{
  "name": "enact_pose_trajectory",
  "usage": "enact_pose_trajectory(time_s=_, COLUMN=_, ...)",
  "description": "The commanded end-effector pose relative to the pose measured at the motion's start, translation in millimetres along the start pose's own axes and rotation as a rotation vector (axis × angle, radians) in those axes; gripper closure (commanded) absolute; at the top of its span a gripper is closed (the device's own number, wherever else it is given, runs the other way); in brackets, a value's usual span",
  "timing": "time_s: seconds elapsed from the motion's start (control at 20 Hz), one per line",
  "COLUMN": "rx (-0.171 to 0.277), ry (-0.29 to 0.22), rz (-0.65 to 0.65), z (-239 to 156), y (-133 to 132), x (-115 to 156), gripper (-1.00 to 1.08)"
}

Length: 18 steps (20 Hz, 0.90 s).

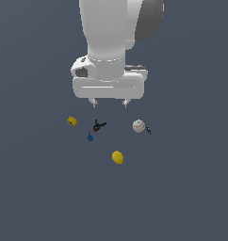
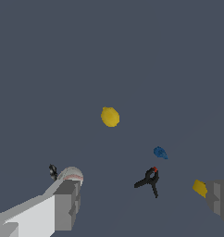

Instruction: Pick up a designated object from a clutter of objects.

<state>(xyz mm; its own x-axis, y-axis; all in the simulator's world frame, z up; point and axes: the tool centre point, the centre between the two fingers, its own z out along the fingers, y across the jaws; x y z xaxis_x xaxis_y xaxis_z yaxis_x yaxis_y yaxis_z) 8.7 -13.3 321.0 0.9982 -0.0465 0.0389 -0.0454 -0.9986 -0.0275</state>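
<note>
- The lemon-like lump (image 1: 117, 157) is looking smooth and matt
- The grey-white ball (image 1: 138, 125) is appearing mottled and rough
- The gripper (image 1: 109, 103) is showing matt, plastic-like white casing

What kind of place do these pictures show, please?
Most likely a simulated test scene, not a real room: a flat, featureless grey floor, a plainly rendered white gripper with its jaws apart, and tiny scattered items such as a yellow lump and a grey-white ball.
</note>
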Motion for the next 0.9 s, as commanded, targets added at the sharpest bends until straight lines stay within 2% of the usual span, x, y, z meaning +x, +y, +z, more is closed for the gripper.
enact_pose_trajectory(time_s=0.0, rx=-0.001, ry=-0.002, rz=0.01, z=9.3, y=-0.9, x=4.3, gripper=-0.92)
enact_pose_trajectory(time_s=0.4, rx=-0.01, ry=-0.011, rz=0.064, z=62.7, y=-6.9, x=26.1, gripper=-0.92)
enact_pose_trajectory(time_s=0.85, rx=-0.022, ry=-0.025, rz=0.154, z=158.6, y=-17.5, x=48.5, gripper=-0.92)
